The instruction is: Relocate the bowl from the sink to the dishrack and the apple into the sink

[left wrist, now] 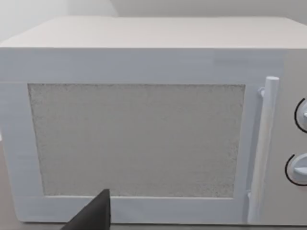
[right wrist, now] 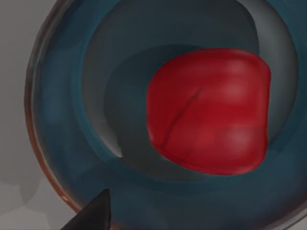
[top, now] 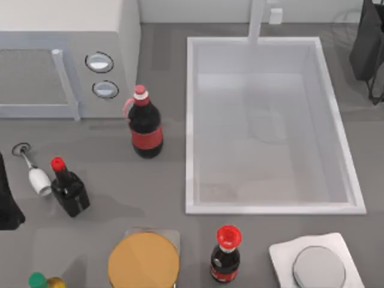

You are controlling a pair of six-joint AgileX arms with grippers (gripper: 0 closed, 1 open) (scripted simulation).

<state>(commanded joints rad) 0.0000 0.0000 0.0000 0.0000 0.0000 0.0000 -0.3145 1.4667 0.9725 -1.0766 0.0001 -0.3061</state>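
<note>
apple inside bowl, microwave left of sink

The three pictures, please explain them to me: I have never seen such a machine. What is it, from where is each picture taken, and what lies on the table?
This is a simulated robot with two arms at a grey table.

The top view looks straight down. It shows the empty sink, a white microwave, three dark bottles with red caps, a tan round disc and a grey plate on a white tray. The dark shape at the left edge is the left arm; the one at the upper right is the right arm.

The left wrist view comes from a camera on the left arm, facing the microwave door.

The right wrist view looks closely down into the blue bowl, where the red apple lies inside. Nothing is visibly held.
</note>
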